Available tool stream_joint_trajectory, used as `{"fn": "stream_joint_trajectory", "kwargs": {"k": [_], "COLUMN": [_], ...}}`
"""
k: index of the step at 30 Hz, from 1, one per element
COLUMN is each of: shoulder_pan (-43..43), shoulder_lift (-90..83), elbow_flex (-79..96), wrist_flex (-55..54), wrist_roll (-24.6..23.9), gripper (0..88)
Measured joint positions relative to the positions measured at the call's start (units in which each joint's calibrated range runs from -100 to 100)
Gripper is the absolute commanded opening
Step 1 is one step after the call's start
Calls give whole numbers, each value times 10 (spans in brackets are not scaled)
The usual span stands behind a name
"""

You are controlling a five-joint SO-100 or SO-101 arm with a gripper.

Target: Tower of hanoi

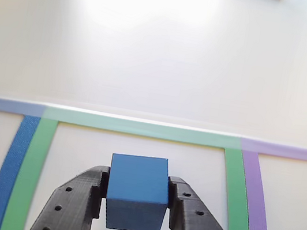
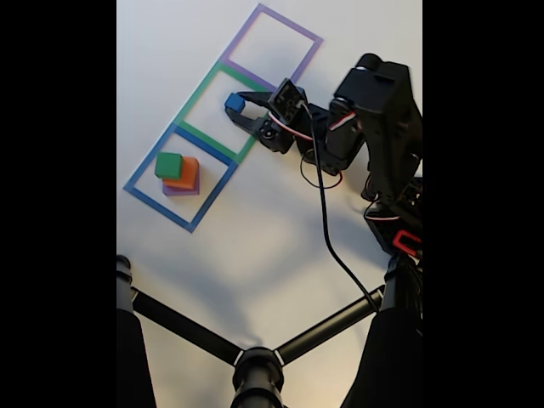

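My gripper (image 1: 137,189) is shut on the small blue cube (image 1: 136,191), with one black finger on each side of it. In the fixed view the blue cube (image 2: 234,103) sits between the fingertips of the gripper (image 2: 237,105) inside the green tape square (image 2: 194,93). Whether it rests on the table or hangs just above it I cannot tell. The green block (image 2: 168,164) lies on the orange block (image 2: 186,175), which lies on the purple block (image 2: 178,191), all stacked inside the blue tape square (image 2: 149,197).
A purple tape square (image 2: 308,53) adjoins the green one at the far end of the row. The arm's body (image 2: 382,127) and a black cable (image 2: 327,229) are at the right. A black camera stand (image 2: 255,361) spans the bottom of the fixed view.
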State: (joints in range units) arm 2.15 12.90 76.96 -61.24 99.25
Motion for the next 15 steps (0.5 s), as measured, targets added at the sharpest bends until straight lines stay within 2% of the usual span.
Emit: {"fn": "stream_joint_trajectory", "kwargs": {"k": [8, 15], "shoulder_pan": [-21, -22], "shoulder_lift": [-361, -516], "elbow_flex": [-27, -143], "wrist_flex": [428, 745], "wrist_roll": [8, 8], "gripper": [11, 10]}}
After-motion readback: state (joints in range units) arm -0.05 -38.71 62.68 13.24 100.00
